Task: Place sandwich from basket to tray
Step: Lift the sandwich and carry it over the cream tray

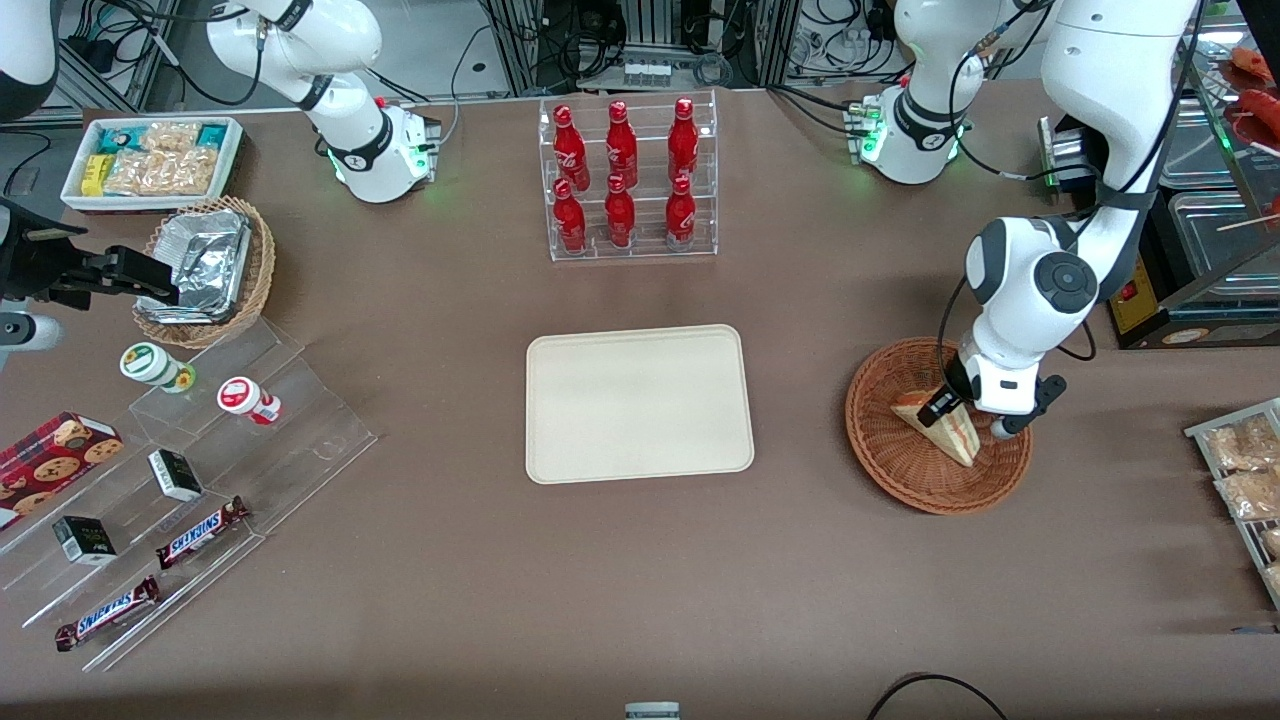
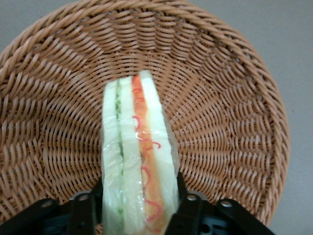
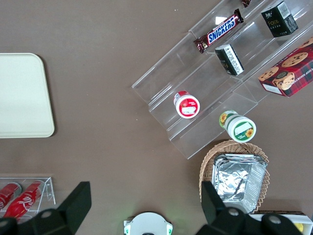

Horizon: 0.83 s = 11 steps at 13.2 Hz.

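Gripping the wedge: the left arm's black two-finger gripper (image 2: 139,208) is closed on the triangular white-bread sandwich (image 2: 139,166).
Sandwich sits inside the reddish-brown woven basket (image 1: 885,440), long axis pointing away from the fingers; the cream rectangular tray (image 1: 638,402) lies toward the parked arm's end.

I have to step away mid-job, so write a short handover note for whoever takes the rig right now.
Pincer: down in the basket, fingers on either side of the sandwich, apparently shut on it.
Sandwich: in the basket, on edge, wrapped in clear film; not clearly lifted off the weave.
Tray: mid-table, toward the parked arm from the basket, nothing on it.
Done: approach and grasp.
Left: lift, carry to the tray, set down, release.
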### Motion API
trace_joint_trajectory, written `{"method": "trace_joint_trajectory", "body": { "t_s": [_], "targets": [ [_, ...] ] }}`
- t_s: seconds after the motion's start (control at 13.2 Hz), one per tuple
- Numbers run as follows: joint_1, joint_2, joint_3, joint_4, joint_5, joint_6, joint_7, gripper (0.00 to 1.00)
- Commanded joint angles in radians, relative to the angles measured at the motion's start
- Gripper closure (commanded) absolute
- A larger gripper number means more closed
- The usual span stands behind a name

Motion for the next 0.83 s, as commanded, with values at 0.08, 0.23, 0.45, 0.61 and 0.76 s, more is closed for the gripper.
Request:
{"method": "trace_joint_trajectory", "body": {
  "t_s": [0.08,0.23,0.45,0.61,0.76],
  "targets": [
    [-0.004,-0.069,-0.001,0.031,0.014,-0.097,-0.012,1.0],
    [-0.033,-0.121,-0.01,0.099,0.016,-0.264,-0.015,1.0],
    [-0.122,-0.17,-0.012,0.227,0.017,-0.493,-0.02,1.0],
    [-0.188,-0.164,-0.013,0.332,0.017,-0.625,-0.031,1.0],
    [-0.287,-0.127,-0.013,0.408,0.023,-0.655,-0.057,1.0]
  ]
}}
